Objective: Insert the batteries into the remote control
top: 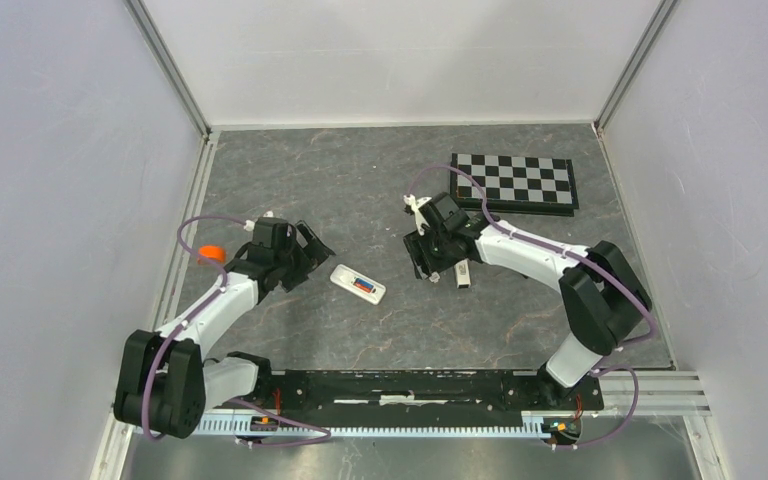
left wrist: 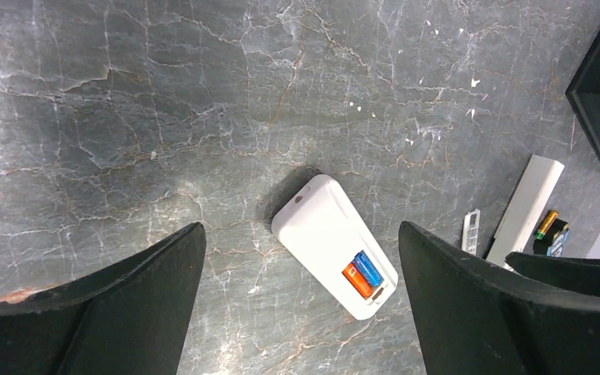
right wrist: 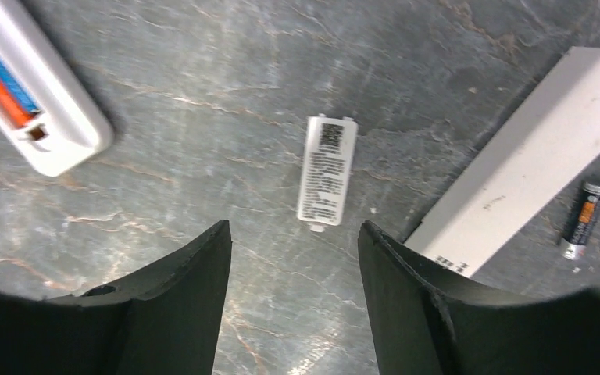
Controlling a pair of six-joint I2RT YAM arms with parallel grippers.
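The remote control (top: 358,284) lies back-up on the bench (top: 360,180) between the 2 arms; 2 batteries (left wrist: 362,273) sit side by side in its open recess; the left claw (left wrist: 301,228) hangs above it, spread wide and empty; the right claw (right wrist: 293,228) is released, gripping nothing, over a small white cover (right wrist: 327,169) lying near a white bar (right wrist: 527,160) and a dark cell (right wrist: 586,219).

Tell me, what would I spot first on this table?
Probably the white remote control lying face down in the middle, with red-and-blue batteries showing in its open back. Behind it on the right sits a black-and-white checkerboard. A small orange thing peeks out near the left edge.
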